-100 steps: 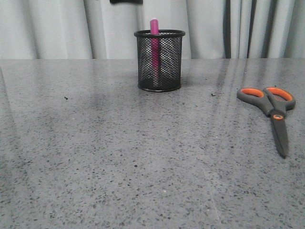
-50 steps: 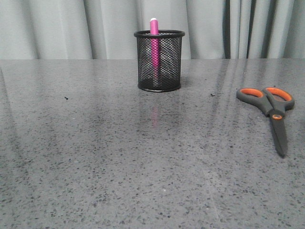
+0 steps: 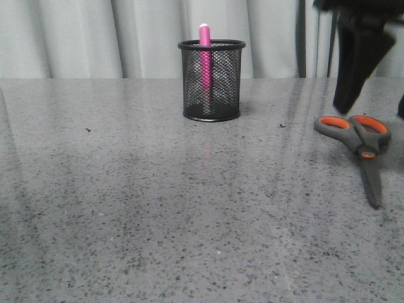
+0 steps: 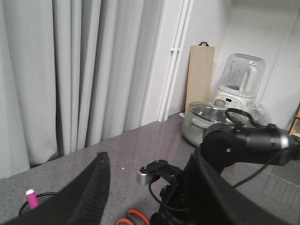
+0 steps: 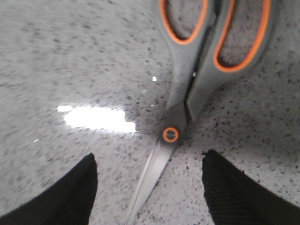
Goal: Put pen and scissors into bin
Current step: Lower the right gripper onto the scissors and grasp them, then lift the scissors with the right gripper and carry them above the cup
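**Hovering over scissors on a speckled grey bench**

Spreading across the whole front view: grey speckled stone bench (image 3: 158, 208), glossy, streaked with pale reflections. Behind it, pale grey curtains (image 3: 76, 38) in vertical folds. Off to the side in the left wrist view: a white wall with a pipe, a wooden board (image 4: 200, 75) leaning upright, a lidded pot (image 4: 206, 123) and a blender-like jug (image 4: 239, 80).

Hanging above the bench at far right, the right end effector (image 3: 379, 95), dark and partly cropped by the frame edge; fingers spread wide, gripping nothing, touching nothing. Straddling the blades in its own wrist view, one finger (image 5: 61, 197) to each side, clear of the metal. Left end effector (image 4: 145, 197) raised well off the bench, fingers parted, empty.

Lying flat beneath the right end effector: scissors (image 3: 361, 146), closed, orange-lined loops toward the curtains, blades pointing toward the near edge. Standing well apart, near the back middle: black mesh bin (image 3: 211, 80), upright. Standing inside it: pink pen (image 3: 204, 57), pale cap poking above the rim.
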Robot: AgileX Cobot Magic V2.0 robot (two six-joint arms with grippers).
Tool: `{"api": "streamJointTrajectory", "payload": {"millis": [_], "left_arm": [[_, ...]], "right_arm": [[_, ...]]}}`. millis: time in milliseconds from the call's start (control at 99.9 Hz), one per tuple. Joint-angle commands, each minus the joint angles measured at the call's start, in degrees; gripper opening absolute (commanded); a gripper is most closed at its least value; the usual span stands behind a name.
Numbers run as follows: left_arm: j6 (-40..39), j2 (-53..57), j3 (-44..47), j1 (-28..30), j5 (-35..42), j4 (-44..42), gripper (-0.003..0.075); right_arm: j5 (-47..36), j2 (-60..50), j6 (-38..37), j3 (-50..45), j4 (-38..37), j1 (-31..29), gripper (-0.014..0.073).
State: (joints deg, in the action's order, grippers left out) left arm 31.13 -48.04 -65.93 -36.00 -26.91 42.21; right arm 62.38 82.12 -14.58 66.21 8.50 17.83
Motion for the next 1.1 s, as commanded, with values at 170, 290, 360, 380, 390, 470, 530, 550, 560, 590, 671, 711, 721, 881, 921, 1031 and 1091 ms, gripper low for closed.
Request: {"api": "streamJointTrajectory", "payload": {"millis": [170, 290, 360, 380, 390, 470, 530, 550, 560, 590, 671, 711, 721, 881, 921, 1031, 1091], "left_arm": [[-0.1, 3.0, -0.2, -0.3, 0.2, 3.0, 0.0332], [-0.1, 3.3, -0.2, -0.3, -0.6, 3.7, 0.0332], [-0.1, 3.3, -0.2, -0.3, -1.0, 3.9, 0.0332], [-0.1, 3.3, -0.2, -0.3, -1.1, 4.0, 0.0332], [-0.1, 3.3, -0.2, -0.3, -1.1, 4.0, 0.0332], [-0.1, 3.3, -0.2, -0.3, -1.1, 4.3, 0.0332], [-0.1, 3.3, -0.2, -0.3, -1.1, 4.3, 0.0332], [-0.1, 3.3, -0.2, -0.3, -1.1, 4.3, 0.0332], [-0.1, 3.3, -0.2, -0.3, -1.1, 4.3, 0.0332], [-0.1, 3.3, -0.2, -0.3, -1.1, 4.3, 0.0332], [-0.1, 3.3, -0.2, -0.3, -1.4, 4.3, 0.0332], [-0.1, 3.3, -0.2, -0.3, -1.5, 4.3, 0.0332], [-0.1, 3.3, -0.2, -0.3, -1.6, 4.3, 0.0332], [-0.2, 3.6, -0.2, -0.3, -2.7, 4.3, 0.0331], [-0.2, 3.9, -0.2, -0.3, -2.7, 4.4, 0.0331], [-0.2, 4.8, -0.2, -0.3, -2.5, 4.6, 0.0331], [-0.2, 5.6, -0.2, -0.3, -2.5, 4.7, 0.0331]], "right_arm": [[-1.4, 5.0, -7.9, 2.0, -3.5, 0.1, 0.0432], [-1.8, 7.0, -10.3, 2.0, -6.0, 0.1, 0.0432], [-2.7, 7.8, -10.7, 2.0, -6.3, 0.1, 0.043], [-2.9, 8.1, -10.9, 2.0, -6.3, 0.1, 0.0428], [-2.9, 8.1, -10.9, 2.0, -6.3, 0.1, 0.0422], [-3.9, 9.0, -11.2, 2.0, -6.4, 0.1, 0.0361], [-4.0, 10.0, -11.2, 2.0, -6.4, 0.1, 0.0299], [-4.0, 10.4, -11.2, 2.0, -6.4, 0.1, 0.0279], [-4.0, 10.5, -11.2, 2.0, -6.4, 0.1, 0.0273], [-3.8, 11.2, -11.2, 2.0, -6.4, 0.1, 0.0248], [-3.7, 12.8, -11.2, 2.0, -6.4, 0.1, 0.0153], [-3.9, 13.4, -11.1, 2.0, -6.5, 0.1, 0.0076], [-4.0, 13.4, -10.9, 2.0, -6.7, 0.1, 0.0059], [-7.9, 13.2, -9.5, 2.8, -8.5, 0.1, -0.0069], [-9.1, 12.3, -8.4, 4.1, -8.8, 0.1, -0.0069], [-13.7, 8.7, -4.7, 9.5, -8.8, 1.4, -0.0069], [-16.7, 6.1, -2.9, 12.9, -9.0, 2.9, -0.0069]]}}
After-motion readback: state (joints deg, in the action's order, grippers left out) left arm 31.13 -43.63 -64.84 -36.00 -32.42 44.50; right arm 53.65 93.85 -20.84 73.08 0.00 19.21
